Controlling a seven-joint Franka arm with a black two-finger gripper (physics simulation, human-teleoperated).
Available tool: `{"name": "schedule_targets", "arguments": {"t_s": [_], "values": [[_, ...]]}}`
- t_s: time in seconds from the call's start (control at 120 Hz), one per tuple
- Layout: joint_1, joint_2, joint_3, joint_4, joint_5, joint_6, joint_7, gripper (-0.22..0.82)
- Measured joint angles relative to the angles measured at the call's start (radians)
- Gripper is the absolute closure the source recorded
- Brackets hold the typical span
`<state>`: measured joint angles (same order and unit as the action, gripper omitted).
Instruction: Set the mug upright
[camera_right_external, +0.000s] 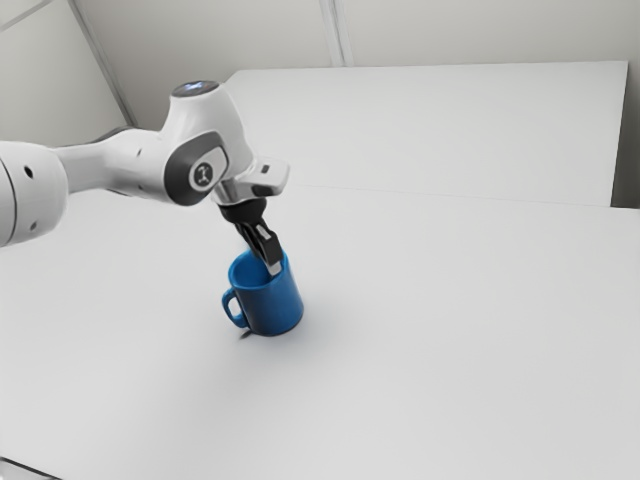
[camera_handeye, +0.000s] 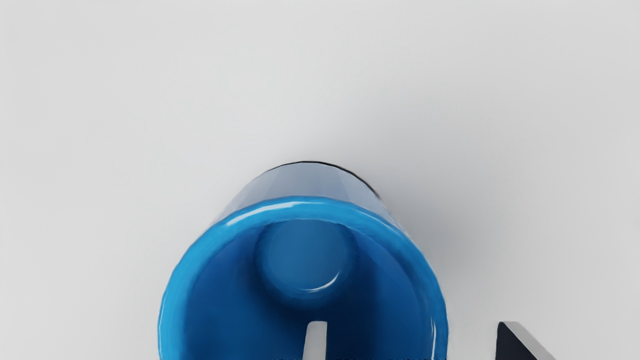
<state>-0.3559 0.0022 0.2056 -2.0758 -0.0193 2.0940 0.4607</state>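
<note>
my hand (camera_right_external: 273, 266) was released, one finger inside the blue mug (camera_right_external: 273, 306), one outside; the mug stood mouth-up on the surface (camera_right_external: 450, 350).

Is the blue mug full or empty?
Empty: the wrist view looks down into the mug and shows its bare blue bottom.

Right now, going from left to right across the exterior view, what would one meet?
The arm's forearm → the mug's handle → the mug's body. I leave out the gripper, which overlaps the mug.
</note>
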Motion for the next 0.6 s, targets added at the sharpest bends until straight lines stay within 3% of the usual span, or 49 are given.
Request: {"name": "schedule_targets", "arguments": {"t_s": [0.158,0.4,0.6], "values": [[0.016,-0.050,-0.013,0.026,-0.008,-0.014,-0.001,0.15],[0.088,0.163,-0.022,0.521,-0.010,-0.189,-0.014,0.06],[0.139,0.181,-0.031,0.625,-0.010,-0.342,-0.035,0.04]]}}
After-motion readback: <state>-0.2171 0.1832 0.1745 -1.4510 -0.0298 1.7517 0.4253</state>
